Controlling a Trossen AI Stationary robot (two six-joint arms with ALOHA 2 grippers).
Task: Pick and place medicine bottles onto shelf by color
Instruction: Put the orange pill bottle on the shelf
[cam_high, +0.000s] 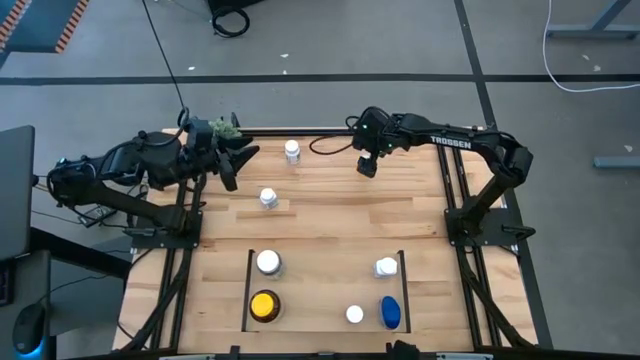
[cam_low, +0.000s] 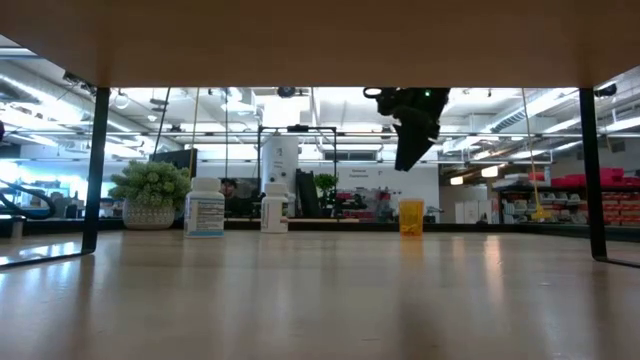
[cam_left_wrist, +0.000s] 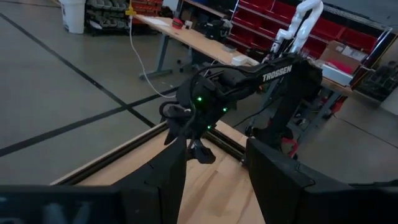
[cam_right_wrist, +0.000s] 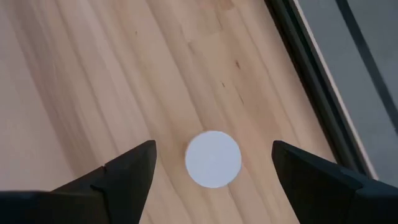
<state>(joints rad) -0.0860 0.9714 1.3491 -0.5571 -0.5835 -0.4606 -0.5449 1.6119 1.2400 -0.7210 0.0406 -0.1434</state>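
**My right hand open above a white cap**

My right hand (cam_right_wrist: 211, 171) hangs over the far part of the table (cam_high: 330, 225), with its two fingers (cam_right_wrist: 127, 174) spread wide and holding nothing. Looking down past them, I see a round white cap (cam_right_wrist: 213, 158) of one bottle standing on the wood, between the fingers but lower, and no finger touches it. In the view from above I see only part of this cap, because my hand (cam_high: 367, 165) covers the rest.

My left hand (cam_high: 232, 160) waits at the far left corner of the table, beside the green plant ball (cam_high: 228, 128). Its fingers (cam_left_wrist: 165, 180) stand partly apart and I see nothing between them.

Two white bottles are still out on the table: one (cam_high: 292, 151) near the far edge, one (cam_high: 269, 198) a little closer to the shelf. Both stand upright.

On the shelf (cam_high: 248, 290), at the left rail, a white-capped bottle (cam_high: 268, 263) stands just behind the amber bottle with yellow cap (cam_high: 265, 306). At the right rail, another white bottle (cam_high: 386, 267) stands behind the blue bottle (cam_high: 390, 312), and a small white one (cam_high: 354, 314) is just beside the blue one.
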